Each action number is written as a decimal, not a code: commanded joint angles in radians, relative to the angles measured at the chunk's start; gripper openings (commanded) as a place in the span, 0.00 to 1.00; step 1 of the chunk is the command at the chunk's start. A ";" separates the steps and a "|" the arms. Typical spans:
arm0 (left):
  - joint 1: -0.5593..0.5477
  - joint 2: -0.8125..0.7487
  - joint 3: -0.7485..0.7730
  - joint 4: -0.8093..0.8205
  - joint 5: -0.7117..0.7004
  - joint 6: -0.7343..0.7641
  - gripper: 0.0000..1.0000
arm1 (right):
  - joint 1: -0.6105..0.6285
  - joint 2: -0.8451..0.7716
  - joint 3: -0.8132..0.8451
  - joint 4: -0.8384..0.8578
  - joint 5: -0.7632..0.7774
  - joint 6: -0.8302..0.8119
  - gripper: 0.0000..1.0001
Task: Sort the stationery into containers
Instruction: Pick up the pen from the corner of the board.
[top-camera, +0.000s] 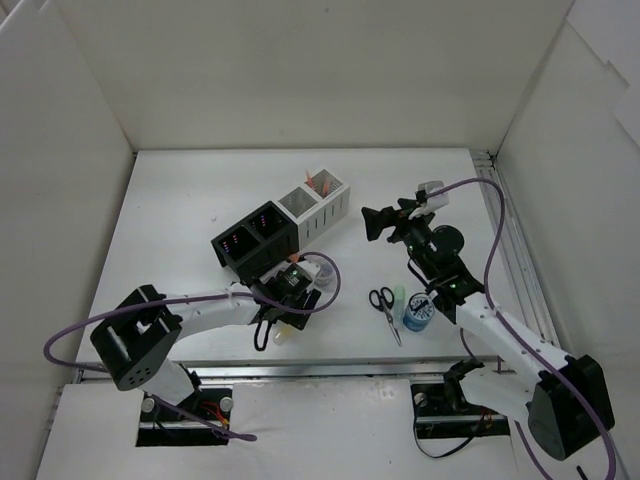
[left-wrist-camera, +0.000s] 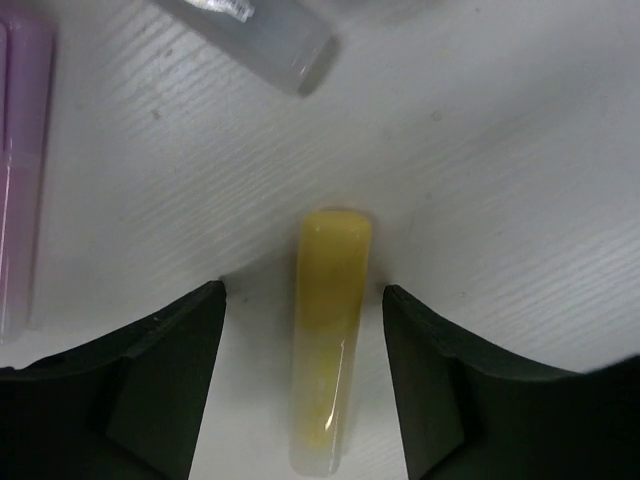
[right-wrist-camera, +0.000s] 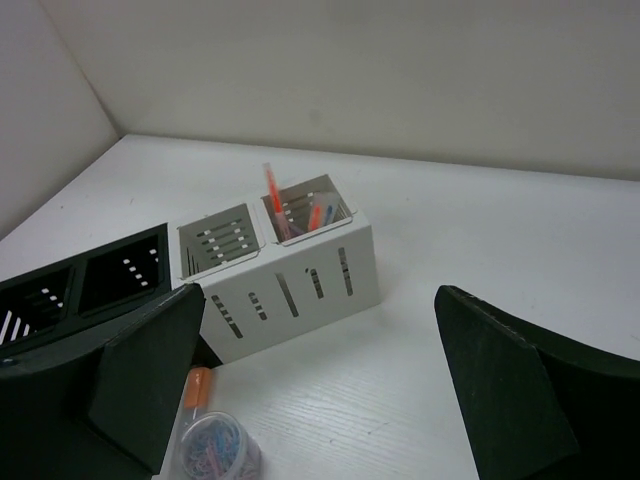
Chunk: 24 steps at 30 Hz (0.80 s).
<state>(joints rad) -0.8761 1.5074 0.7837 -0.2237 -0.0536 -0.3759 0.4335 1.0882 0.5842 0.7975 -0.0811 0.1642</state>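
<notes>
My left gripper (left-wrist-camera: 302, 290) is open, low over the table, its jaws either side of a yellow marker (left-wrist-camera: 328, 340) without touching it. A pink marker (left-wrist-camera: 25, 150) lies to its left and a clear tube (left-wrist-camera: 270, 35) beyond it. In the top view this gripper (top-camera: 290, 298) is just in front of the black compartments (top-camera: 250, 240). My right gripper (top-camera: 370, 224) is open, empty and raised, facing the white compartments (right-wrist-camera: 290, 290). Orange pens (right-wrist-camera: 272, 200) stand in the right-hand white one. Scissors (top-camera: 383, 305), a pale green eraser (top-camera: 399, 297) and a blue tape roll (top-camera: 417, 312) lie at front right.
A small round tub of coloured clips (right-wrist-camera: 215, 450) and an orange marker (right-wrist-camera: 197, 388) lie in front of the organiser. The black compartments (right-wrist-camera: 80, 285) show at the left of the right wrist view. White walls enclose the table on three sides.
</notes>
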 joint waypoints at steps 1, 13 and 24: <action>-0.011 0.022 0.057 0.047 -0.025 0.017 0.57 | -0.007 -0.103 0.019 -0.065 0.105 0.005 0.98; -0.020 0.009 0.124 0.020 -0.014 0.057 0.00 | -0.012 -0.255 0.028 -0.348 0.244 -0.015 0.98; 0.032 -0.371 0.121 0.288 -0.202 0.231 0.00 | -0.016 -0.258 0.003 -0.388 0.233 -0.029 0.98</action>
<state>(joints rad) -0.8783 1.1931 0.8635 -0.1310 -0.1593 -0.2405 0.4248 0.8310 0.5816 0.3542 0.1303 0.1497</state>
